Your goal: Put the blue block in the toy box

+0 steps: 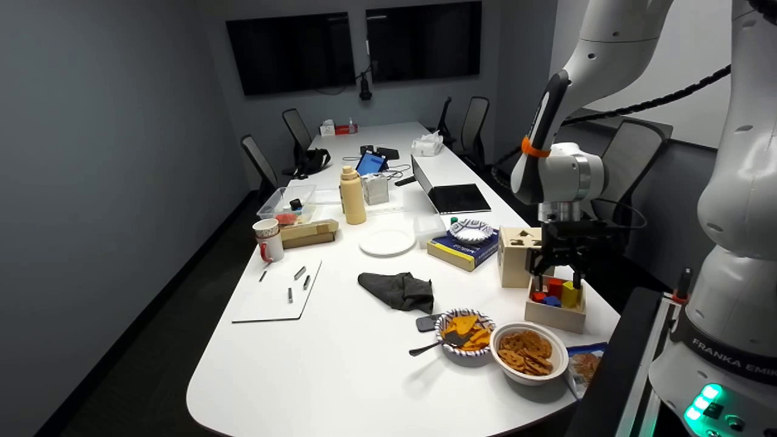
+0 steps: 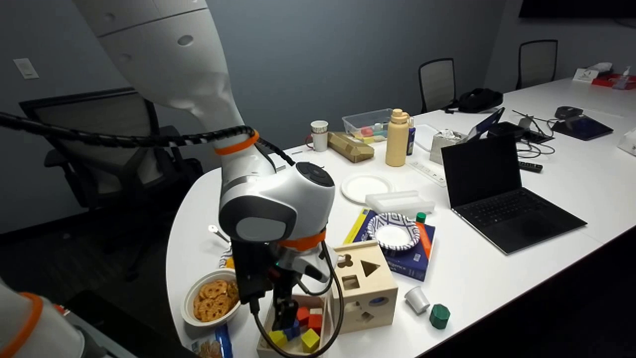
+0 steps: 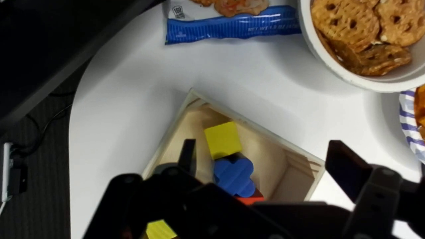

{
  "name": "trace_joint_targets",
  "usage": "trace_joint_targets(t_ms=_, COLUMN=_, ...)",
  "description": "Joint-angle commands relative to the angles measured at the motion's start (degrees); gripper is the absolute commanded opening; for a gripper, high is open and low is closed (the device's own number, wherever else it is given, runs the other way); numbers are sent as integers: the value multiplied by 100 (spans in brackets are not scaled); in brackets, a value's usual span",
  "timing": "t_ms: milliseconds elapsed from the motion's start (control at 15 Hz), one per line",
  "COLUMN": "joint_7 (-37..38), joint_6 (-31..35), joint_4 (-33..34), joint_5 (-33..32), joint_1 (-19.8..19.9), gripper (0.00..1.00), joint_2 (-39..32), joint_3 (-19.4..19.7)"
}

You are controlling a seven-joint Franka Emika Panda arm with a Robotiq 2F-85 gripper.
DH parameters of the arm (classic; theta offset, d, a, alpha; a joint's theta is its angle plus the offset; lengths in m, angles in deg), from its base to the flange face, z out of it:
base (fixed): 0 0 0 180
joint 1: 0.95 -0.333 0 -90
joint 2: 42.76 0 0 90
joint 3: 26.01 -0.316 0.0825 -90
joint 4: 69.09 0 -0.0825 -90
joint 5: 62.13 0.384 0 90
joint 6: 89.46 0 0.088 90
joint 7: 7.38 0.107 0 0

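Observation:
The blue block, clover-shaped on top, lies in a low pale wooden tray between a yellow cube and a red piece. It also shows in both exterior views, partly hidden by the gripper. The toy box, a pale wooden cube with dark cut-outs, stands beside the tray in both exterior views; it is out of the wrist view. My gripper is open and empty, pointing down over the tray. In the wrist view its fingers lie either side of the blue block, nearer the left finger.
A white bowl of pretzel crisps and a snack bag lie close to the tray. A book with a patterned bowl sits behind the toy box. A grey cup and a green block stand beside the toy box.

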Motion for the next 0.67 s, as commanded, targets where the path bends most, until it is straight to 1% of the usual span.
trace_joint_targets(t_ms=0, joint_7=-348, joint_6=140, joint_4=433, joint_5=187, joint_1=177, gripper=100, joint_2=-639, joint_3=-155)
trace_joint_targets(t_ms=333, joint_7=-303, joint_6=149, joint_4=886, joint_5=-1, joint_1=312, gripper=100, joint_2=-1229, joint_3=-169)
trace_joint_targets(t_ms=600, joint_7=-286, joint_6=138, joint_4=1181, joint_5=-30, joint_1=431, gripper=100, joint_2=-1558, joint_3=-218)
